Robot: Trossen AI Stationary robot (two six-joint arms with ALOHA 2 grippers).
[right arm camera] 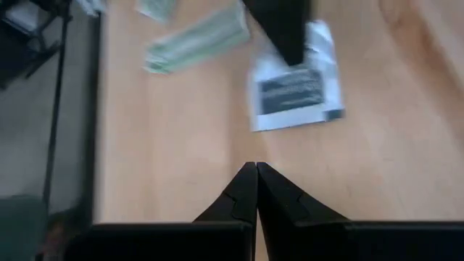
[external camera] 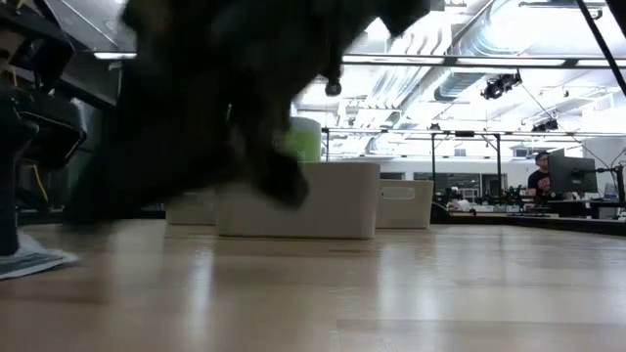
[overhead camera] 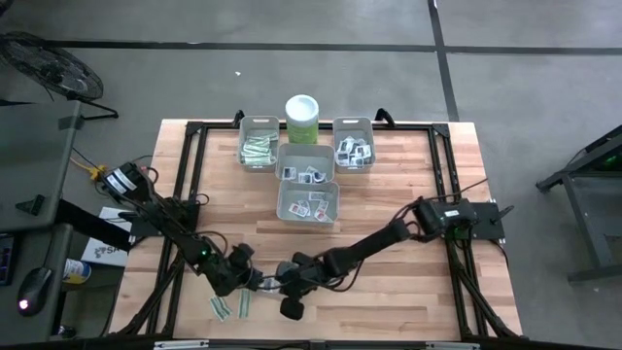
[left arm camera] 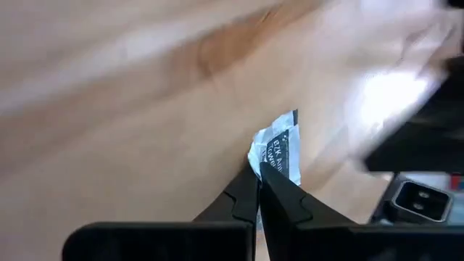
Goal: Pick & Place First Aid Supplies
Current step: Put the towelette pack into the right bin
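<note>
Bins: four grey bins on my table [overhead camera: 408,282] — two at the far edge on either side of the canister, two nearer me, one in front of the other.
Far-left bin [overhead camera: 259,149]: holds a heap of narrow pale green strips; too many and too overlapped to count.
Far-right bin [overhead camera: 354,144]: holds a pile of small white squares with dark print, too crowded to count.
Middle bin [overhead camera: 305,163]: just behind the nearest bin, with about three white squares in it.
Nearest bin [overhead camera: 308,202]: about five white squares lying on its floor.
Canister [overhead camera: 302,120]: one, pale green with a white lid, upright between the two far bins.
Loose strips: two green strips [overhead camera: 233,307] on the table near its front edge, just beside my left hand — apart from every bin.
Held packet: one white square packet [left arm camera: 279,148] with dark print, at the front of the table.
My left hand [left arm camera: 259,174]: fingers clamped together on a corner of the white square packet, low over the table.
My right hand [right arm camera: 255,168]: fingers pressed together with nothing between them, close beside my left hand and facing the packet.
</note>
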